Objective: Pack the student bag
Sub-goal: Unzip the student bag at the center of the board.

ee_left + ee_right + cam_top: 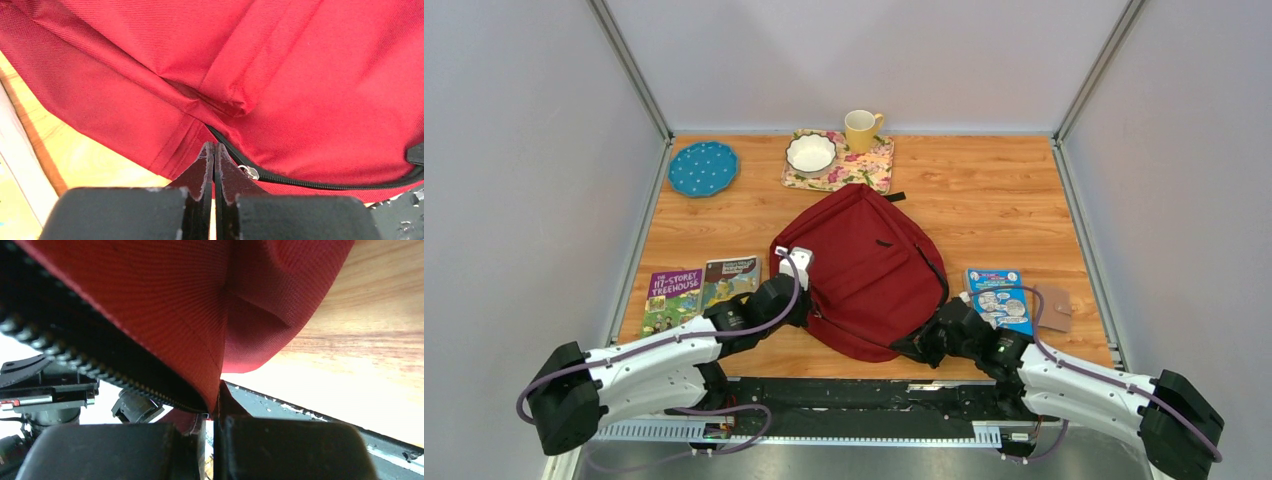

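Wooden table, orange-brown grain, fills the centre of the top view. Plain pale grey walls enclose it at the left, right and top of the frame. Slanted metal frame posts mark the rear corners at upper left and upper right. A black rail runs along the table's near edge at the bottom. Lighting is even, with soft shadows.

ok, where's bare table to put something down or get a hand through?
Biggest free patch: far right, between the floral mat, the right rail and the blue book. Smaller one: between the blue plate, the Treehouse book and the student bag. Crowded: near edge, where the left gripper and right gripper meet the bag.
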Action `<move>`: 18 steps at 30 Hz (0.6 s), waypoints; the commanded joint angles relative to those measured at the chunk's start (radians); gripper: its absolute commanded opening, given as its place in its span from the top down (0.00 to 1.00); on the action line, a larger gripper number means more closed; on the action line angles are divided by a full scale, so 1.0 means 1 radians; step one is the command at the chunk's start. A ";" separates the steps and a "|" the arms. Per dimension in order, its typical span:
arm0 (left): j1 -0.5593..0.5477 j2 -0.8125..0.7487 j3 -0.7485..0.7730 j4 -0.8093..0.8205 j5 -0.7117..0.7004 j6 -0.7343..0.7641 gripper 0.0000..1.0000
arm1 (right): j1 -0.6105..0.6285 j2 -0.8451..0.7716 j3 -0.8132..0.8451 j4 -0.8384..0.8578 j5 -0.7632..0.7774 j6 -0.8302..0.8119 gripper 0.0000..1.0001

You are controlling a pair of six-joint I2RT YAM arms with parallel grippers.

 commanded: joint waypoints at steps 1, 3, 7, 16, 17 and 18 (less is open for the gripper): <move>0.088 0.022 0.020 -0.001 0.012 0.111 1.00 | 0.003 0.002 -0.026 -0.020 -0.004 -0.062 1.00; 0.096 0.046 0.040 -0.007 0.029 0.113 1.00 | 0.003 0.005 -0.007 -0.017 -0.004 -0.079 1.00; 0.098 0.059 0.063 -0.022 0.052 0.082 0.97 | 0.014 0.028 0.052 0.021 0.001 -0.162 1.00; 0.096 -0.041 0.198 -0.271 -0.057 0.032 0.29 | 0.101 0.293 0.332 0.052 -0.063 -0.390 0.41; 0.096 -0.056 0.214 -0.297 -0.072 0.030 0.29 | 0.107 0.321 0.369 0.018 -0.077 -0.464 0.39; 0.099 -0.088 0.222 -0.341 -0.101 0.030 0.29 | 0.123 0.350 0.404 -0.017 -0.084 -0.496 0.38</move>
